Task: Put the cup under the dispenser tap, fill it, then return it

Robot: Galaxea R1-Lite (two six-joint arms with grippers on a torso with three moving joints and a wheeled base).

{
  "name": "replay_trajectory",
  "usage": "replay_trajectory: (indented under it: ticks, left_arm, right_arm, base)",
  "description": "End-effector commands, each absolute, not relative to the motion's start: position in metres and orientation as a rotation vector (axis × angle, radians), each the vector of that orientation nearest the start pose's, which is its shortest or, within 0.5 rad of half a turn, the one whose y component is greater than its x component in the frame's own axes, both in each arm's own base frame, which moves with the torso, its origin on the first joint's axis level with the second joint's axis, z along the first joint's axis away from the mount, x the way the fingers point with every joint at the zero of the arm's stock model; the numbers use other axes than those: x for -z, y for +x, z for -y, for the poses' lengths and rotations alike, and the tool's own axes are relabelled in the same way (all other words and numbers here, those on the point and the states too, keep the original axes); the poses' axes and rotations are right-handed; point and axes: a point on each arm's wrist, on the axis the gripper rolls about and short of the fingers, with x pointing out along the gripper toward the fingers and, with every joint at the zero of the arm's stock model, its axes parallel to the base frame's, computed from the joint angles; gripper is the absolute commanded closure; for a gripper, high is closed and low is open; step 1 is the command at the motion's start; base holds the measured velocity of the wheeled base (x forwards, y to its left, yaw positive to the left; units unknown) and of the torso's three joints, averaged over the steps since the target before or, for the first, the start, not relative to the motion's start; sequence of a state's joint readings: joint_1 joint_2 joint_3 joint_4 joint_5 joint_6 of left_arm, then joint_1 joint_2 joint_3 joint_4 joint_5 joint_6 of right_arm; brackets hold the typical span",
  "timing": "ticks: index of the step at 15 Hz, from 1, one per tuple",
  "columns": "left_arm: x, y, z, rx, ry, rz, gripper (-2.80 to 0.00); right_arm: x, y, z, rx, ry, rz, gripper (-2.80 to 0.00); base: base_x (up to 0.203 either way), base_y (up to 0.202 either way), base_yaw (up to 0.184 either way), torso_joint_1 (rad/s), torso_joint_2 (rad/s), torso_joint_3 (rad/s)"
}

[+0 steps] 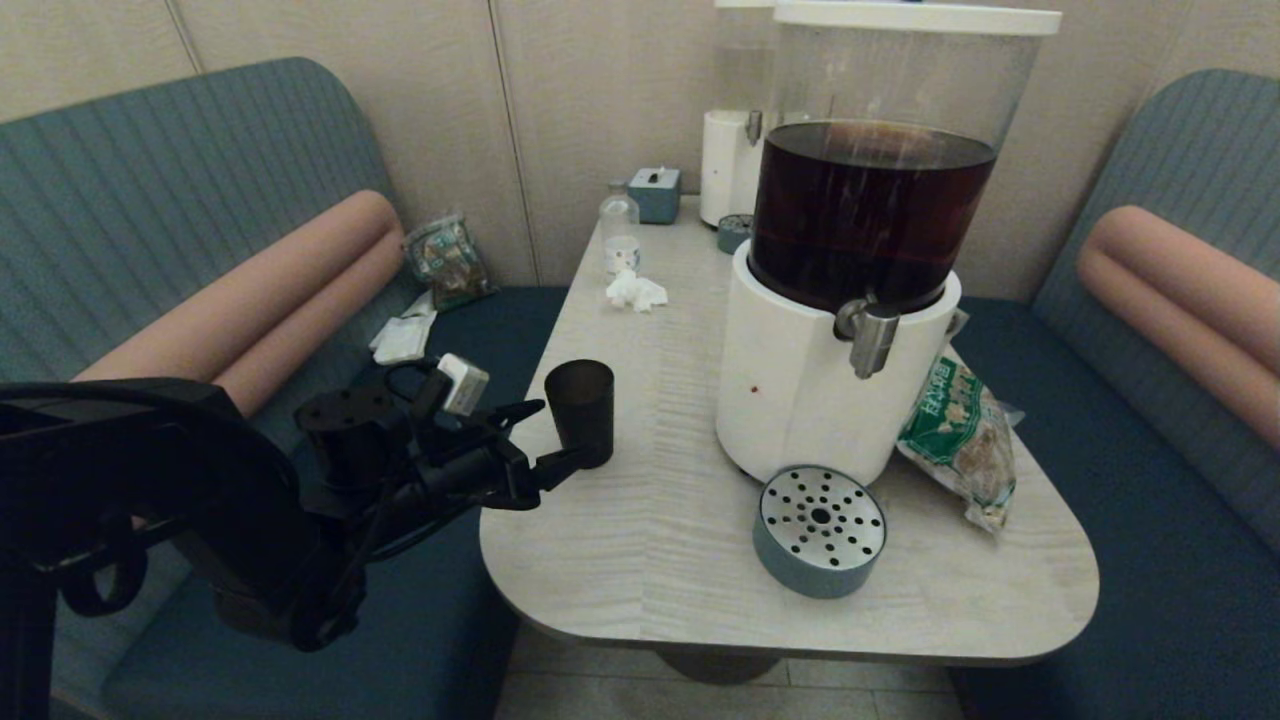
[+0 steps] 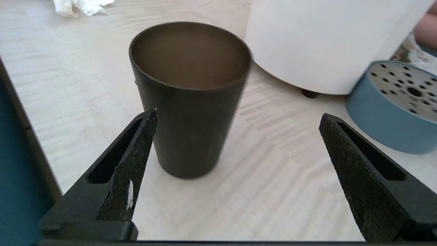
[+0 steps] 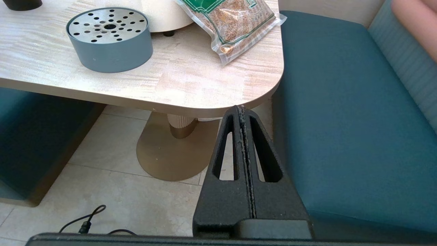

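The black cup (image 1: 580, 410) stands upright and empty on the table's left edge. My left gripper (image 1: 562, 432) is open right at it. In the left wrist view the cup (image 2: 189, 102) sits just beyond the fingertips, close against one finger (image 2: 136, 153) and far from the other, so the left gripper (image 2: 239, 114) is off-centre to it. The silver dispenser tap (image 1: 870, 340) juts from the white-based dispenser (image 1: 800, 390) holding dark drink, over the round blue drip tray (image 1: 820, 530). My right gripper (image 3: 240, 108) is shut, parked low by the table's near right corner.
A green snack bag (image 1: 960, 430) lies right of the dispenser. A crumpled tissue (image 1: 635, 290), a small clear bottle (image 1: 620, 235), a blue tissue box (image 1: 655, 193) and a smaller white dispenser (image 1: 730, 160) stand at the back. Teal benches flank the table (image 1: 650, 560).
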State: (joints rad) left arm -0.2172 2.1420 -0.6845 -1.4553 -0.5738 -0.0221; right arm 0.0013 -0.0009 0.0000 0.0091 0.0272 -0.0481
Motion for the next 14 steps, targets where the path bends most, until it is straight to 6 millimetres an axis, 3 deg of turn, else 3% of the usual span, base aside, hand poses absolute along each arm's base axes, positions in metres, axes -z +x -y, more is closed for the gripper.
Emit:
replay_trajectory:
  ticks: [1, 5, 8, 9, 12, 14]
  left_arm:
    - [-0.098, 0.332, 0.086, 0.797, -0.018, 0.007, -2.8]
    - [-0.118, 0.304, 0.081, 0.812, -0.012, 0.031, -2.8]
    - [-0.141, 0.262, 0.072, 0.818, -0.007, 0.062, -2.8]
    - [-0.147, 0.246, 0.068, 0.818, -0.005, 0.077, 0.0]
    - [-0.167, 0.213, 0.06, 0.792, -0.02, 0.139, 0.0]
    - [-0.195, 0.178, 0.05, 0.726, -0.034, 0.267, 0.0]
  right_arm:
    - [-0.075, -0.023, -0.001, -0.029, -0.049, -0.008, 0.0]
    - [-0.075, -0.023, -0.001, -0.029, -0.047, -0.009, 0.0]
    - [-0.075, -0.023, -0.001, -0.029, -0.049, -0.008, 0.0]
    - [-0.075, -0.023, -0.001, -0.029, -0.049, -0.009, 0.0]
    - [-0.075, -0.023, -0.001, -0.029, -0.049, -0.008, 0.0]
    - [-0.075, -0.023, -0.001, -0.029, -0.049, -0.008, 0.0]
  base:
    - [0.0, 0.0, 0.0, 0.0, 0.0, 0.0]
    - [0.0, 0.0, 0.0, 0.0, 0.0, 0.0]
    - [0.0, 0.0, 0.0, 0.0, 0.0, 0.0]
    - [0.0, 0.0, 0.0, 0.0, 0.0, 0.0]
    - [0.0, 0.0, 0.0, 0.0, 0.0, 0.0]
    - [0.0, 0.0, 0.0, 0.0, 0.0, 0.0]
